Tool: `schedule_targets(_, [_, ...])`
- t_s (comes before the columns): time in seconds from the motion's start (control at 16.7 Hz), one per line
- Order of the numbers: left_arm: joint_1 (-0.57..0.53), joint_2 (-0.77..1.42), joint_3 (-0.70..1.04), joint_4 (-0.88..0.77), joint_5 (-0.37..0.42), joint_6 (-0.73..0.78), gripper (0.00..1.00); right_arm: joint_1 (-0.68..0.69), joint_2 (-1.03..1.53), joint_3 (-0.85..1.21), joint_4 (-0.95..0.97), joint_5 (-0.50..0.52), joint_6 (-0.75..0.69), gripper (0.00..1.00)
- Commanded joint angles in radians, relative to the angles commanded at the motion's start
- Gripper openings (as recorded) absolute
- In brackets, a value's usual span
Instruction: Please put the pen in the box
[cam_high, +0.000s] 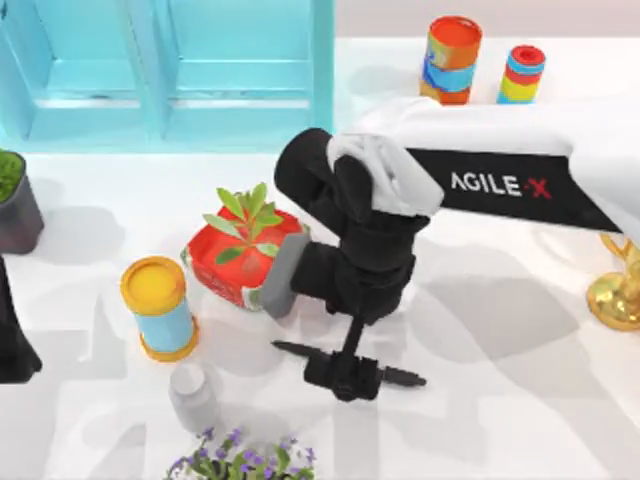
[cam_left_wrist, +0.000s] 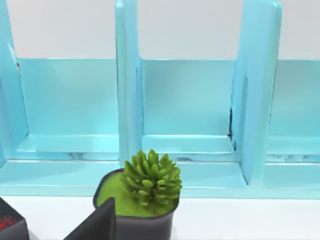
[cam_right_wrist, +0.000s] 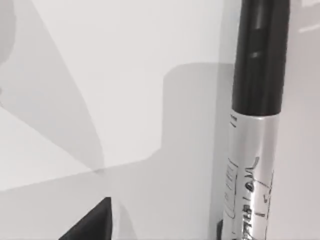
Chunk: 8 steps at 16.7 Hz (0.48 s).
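Right wrist view sits closest to the action: the pen runs straight past the camera, black end leading and grey printed barrel nearer, lying on the white table. A dark finger tip juts in to one side of the barrel with bare table between them, so that side at least is not touching (the other finger is hidden from this camera).

From above, the right gripper is down over the middle of the pen, whose two black ends stick out either side of the fingers. Gripping at the middle makes sense, since the pen would then hang level and not tip. Whether the fingers have closed on the barrel or merely straddle it I cannot tell.

Just behind the gripper, partly under the right arm's wrist, stands the red pot with its leafy plant; beside that is the yellow-topped can, and a small white bottle lies off to the gripper's side.

Farther on, past the pot, the turquoise box stands at the back left of the table with open compartments, so the carry must clear the plant.

My left gripper is parked at the table's left edge beside a dark pot of succulent, facing those compartments; I cannot tell its opening.
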Motion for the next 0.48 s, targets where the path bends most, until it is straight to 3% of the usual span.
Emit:
schedule_targets(0.36, [0.0,0.0,0.0,0.0,0.0,0.0,1.0,0.005,0.017,-0.041,0.051,0.0,0.005,1.0])
schedule_targets(0.48, [0.0,0.0,0.0,0.0,0.0,0.0,1.0,0.005,0.017,-0.041,0.051,0.0,0.005,0.85])
